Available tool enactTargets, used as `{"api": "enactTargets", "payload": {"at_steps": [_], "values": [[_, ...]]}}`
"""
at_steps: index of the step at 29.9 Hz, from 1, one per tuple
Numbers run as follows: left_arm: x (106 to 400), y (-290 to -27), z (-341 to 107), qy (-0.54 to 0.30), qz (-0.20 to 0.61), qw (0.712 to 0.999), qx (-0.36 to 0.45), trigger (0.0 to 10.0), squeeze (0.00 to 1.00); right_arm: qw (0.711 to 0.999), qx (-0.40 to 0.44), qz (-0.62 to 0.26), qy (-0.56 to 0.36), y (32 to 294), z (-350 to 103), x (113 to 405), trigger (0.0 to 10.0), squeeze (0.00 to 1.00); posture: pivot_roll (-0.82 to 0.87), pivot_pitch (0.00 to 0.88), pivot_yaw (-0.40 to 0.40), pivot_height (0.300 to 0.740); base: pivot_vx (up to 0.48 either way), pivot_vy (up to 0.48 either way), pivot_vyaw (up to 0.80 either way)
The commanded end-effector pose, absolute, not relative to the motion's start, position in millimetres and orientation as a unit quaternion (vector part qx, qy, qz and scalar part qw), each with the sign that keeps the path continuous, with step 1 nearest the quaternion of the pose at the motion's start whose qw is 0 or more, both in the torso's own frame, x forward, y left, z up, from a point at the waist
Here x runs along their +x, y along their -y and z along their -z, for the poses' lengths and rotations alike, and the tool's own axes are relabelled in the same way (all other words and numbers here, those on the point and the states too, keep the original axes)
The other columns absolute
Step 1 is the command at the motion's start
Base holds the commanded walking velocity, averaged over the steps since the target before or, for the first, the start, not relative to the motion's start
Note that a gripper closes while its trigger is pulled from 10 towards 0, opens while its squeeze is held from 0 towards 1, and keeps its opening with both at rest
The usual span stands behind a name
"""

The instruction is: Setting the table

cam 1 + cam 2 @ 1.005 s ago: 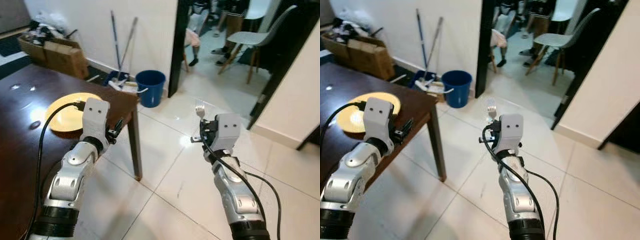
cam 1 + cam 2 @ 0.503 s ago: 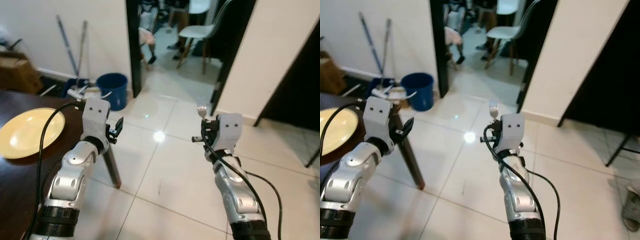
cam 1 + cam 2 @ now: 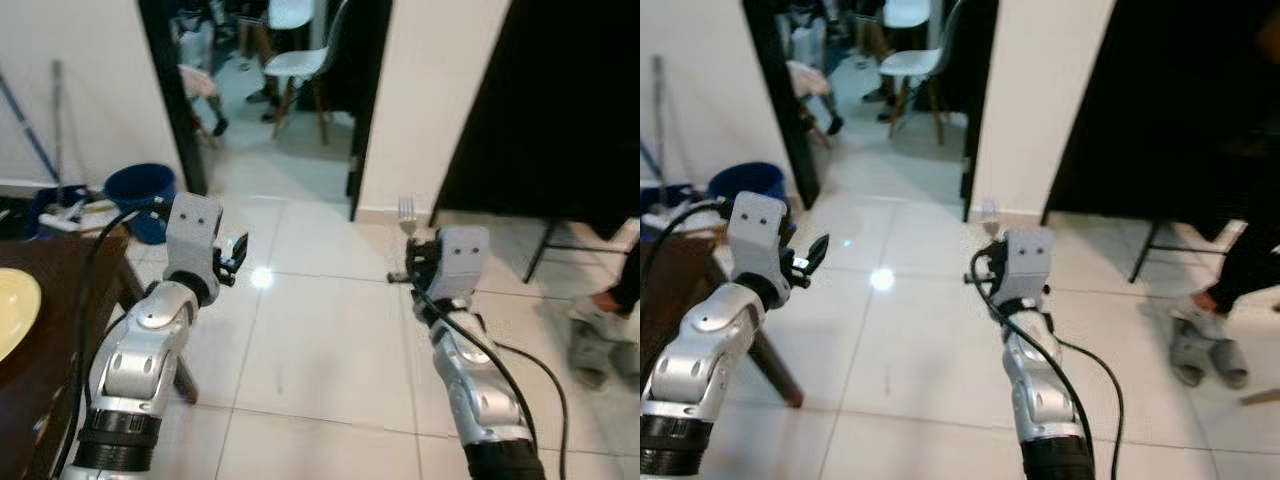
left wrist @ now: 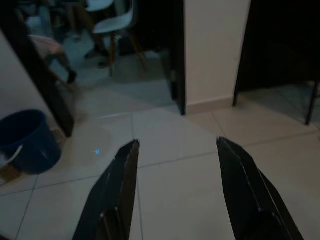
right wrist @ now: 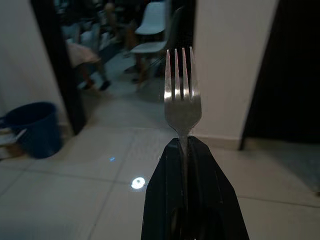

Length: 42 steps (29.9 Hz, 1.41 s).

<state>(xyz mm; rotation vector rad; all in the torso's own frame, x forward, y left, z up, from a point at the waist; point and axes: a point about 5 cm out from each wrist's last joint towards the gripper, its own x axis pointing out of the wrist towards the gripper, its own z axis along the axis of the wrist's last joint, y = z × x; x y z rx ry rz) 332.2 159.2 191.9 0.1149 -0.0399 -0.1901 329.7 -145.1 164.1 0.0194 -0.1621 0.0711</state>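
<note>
Open tiled floor (image 3: 330, 340) ahead; right tool (image 5: 187, 145) pinches upright fork (image 5: 182, 95), left tool (image 4: 175, 170) spread wide.

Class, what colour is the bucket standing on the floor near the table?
The bucket is dark blue, clearest in the left wrist view.

Head stereo downward; wrist cams along pincers — shared doorway (image 3: 270, 90) (both).

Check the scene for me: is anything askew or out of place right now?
Nothing looks spilled or damaged. The right gripper holds the fork upright, tines up, over open floor. The plate sits on the table off to the robot's left. The left gripper is open and holds nothing.
</note>
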Motion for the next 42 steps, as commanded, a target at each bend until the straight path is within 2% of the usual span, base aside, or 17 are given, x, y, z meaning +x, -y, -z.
{"api": "enactTargets", "payload": {"at_steps": [1,42], "values": [[331.5,-162.9,-185.3,0.006,0.089,0.994,0.058,10.0,0.00,0.997,0.017,-0.040,0.069,142.0,-157.7,327.8,10.0,0.00,0.02,0.001,0.078,0.740,0.000,0.000,-0.74],[332.8,-161.2,-184.8,0.005,0.091,0.994,0.059,10.0,0.00,0.997,0.014,-0.044,0.069,141.4,-158.0,328.8,10.0,0.00,0.01,0.000,0.075,0.740,0.000,0.000,-0.74]]}}
